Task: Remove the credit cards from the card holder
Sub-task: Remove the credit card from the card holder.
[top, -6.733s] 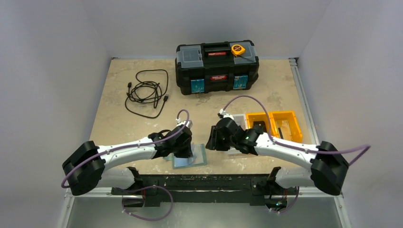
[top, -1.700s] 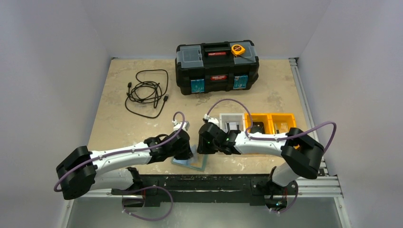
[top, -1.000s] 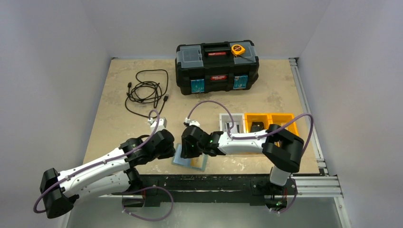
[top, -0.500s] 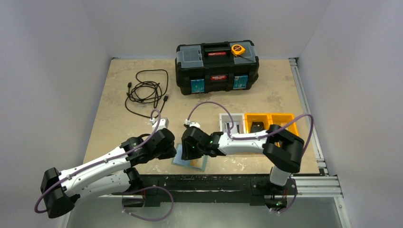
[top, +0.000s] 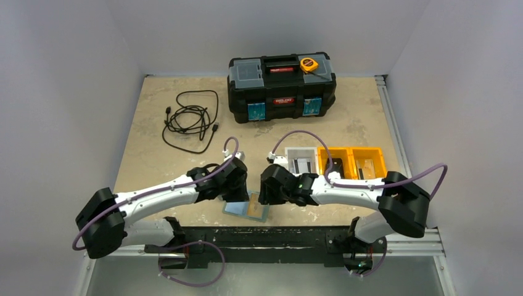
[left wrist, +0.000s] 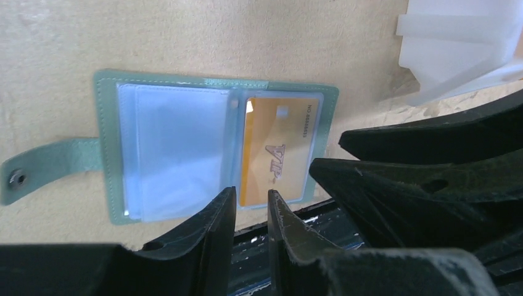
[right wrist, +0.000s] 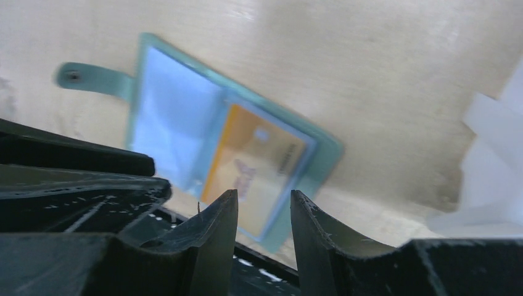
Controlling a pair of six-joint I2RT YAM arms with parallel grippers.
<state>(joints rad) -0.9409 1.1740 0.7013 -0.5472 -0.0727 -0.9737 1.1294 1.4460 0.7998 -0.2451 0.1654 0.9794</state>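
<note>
Beige tabletop point(left wrist: 185, 31), card holder point(left wrist: 172, 142) just beyond fingers point(left wrist: 210, 228)

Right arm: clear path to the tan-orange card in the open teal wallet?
Likely yes. The flat teal-green bifold wallet lies open, the tan-orange plastic card face up just beyond the right fingers, nothing between them.

Plain white walls point(top: 61, 92) enclose a beige mottled table point(top: 148, 163), evenly lit.
</note>
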